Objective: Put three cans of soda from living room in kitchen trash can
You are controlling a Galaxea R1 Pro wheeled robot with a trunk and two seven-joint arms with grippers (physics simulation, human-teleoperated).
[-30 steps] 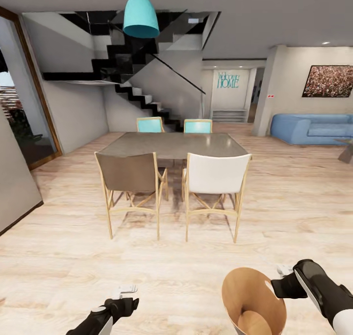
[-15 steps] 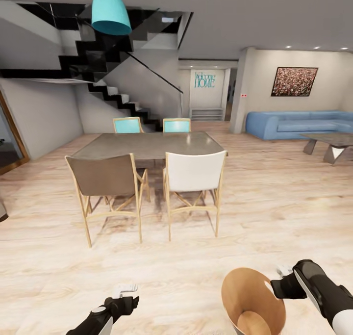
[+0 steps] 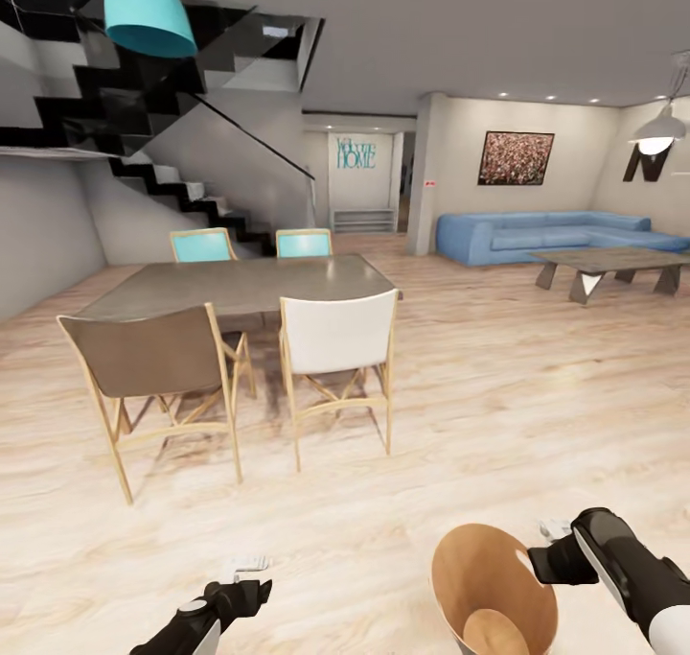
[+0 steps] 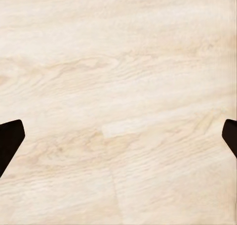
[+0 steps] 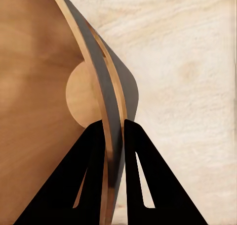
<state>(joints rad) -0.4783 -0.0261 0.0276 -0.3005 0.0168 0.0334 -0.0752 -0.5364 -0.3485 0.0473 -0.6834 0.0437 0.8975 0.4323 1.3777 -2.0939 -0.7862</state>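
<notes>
The trash can (image 3: 494, 588) sits at the lower right of the frame, my right gripper (image 3: 548, 551) on its rim, my left gripper (image 3: 247, 578) at lower left. Ahead stands the dining table (image 3: 240, 286) ringed by four chairs (image 3: 337, 348); the sofa (image 3: 537, 233) and coffee table (image 3: 609, 262) lie at middle right, the staircase (image 3: 144, 147) at upper left.

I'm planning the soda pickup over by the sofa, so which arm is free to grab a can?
Left, probably. The left gripper hangs open over bare wood floor, holding nothing. The right gripper has its jaws shut on the rim of the trash can, so it is occupied carrying that.
</notes>
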